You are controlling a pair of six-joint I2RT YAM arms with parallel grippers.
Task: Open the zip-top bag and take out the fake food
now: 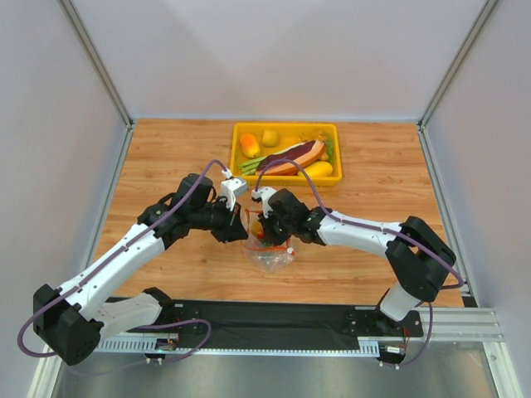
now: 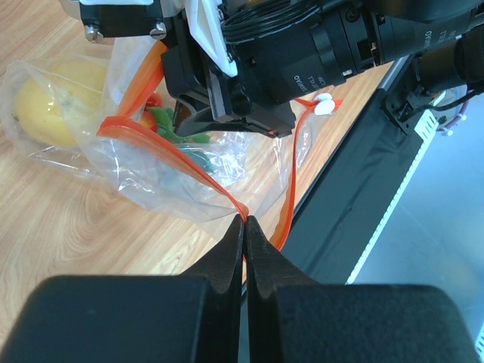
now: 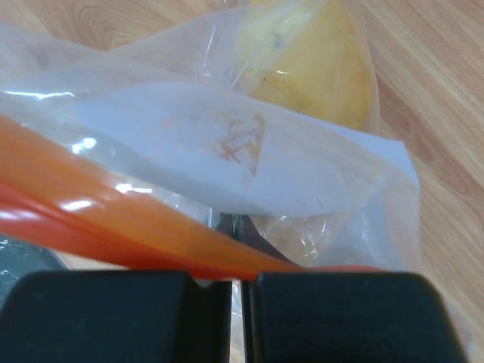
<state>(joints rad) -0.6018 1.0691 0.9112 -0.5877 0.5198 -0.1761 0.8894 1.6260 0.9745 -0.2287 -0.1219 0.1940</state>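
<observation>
Your left fingers (image 2: 225, 261) are pressed together, pinching the red-orange zip strip (image 2: 162, 147) at the bottom centre of the left wrist view. Your right fingers (image 3: 113, 318) are nearly closed on the same strip, low in their own view. The zip-top bag (image 1: 267, 249) lies on the table (image 1: 166, 157) just below the centre of the top view, with its mouth pulled apart. A yellow fruit (image 2: 53, 102) and red and green bits (image 2: 162, 121) are inside. The yellow tray (image 1: 239, 141) sits higher in the frame.

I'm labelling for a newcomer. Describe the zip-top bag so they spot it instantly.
On the wooden table, in the top view just below the yellow tray, sits the zip-top bag. It is crinkly clear plastic with an orange-red zip strip, the only item outside the tray.
</observation>
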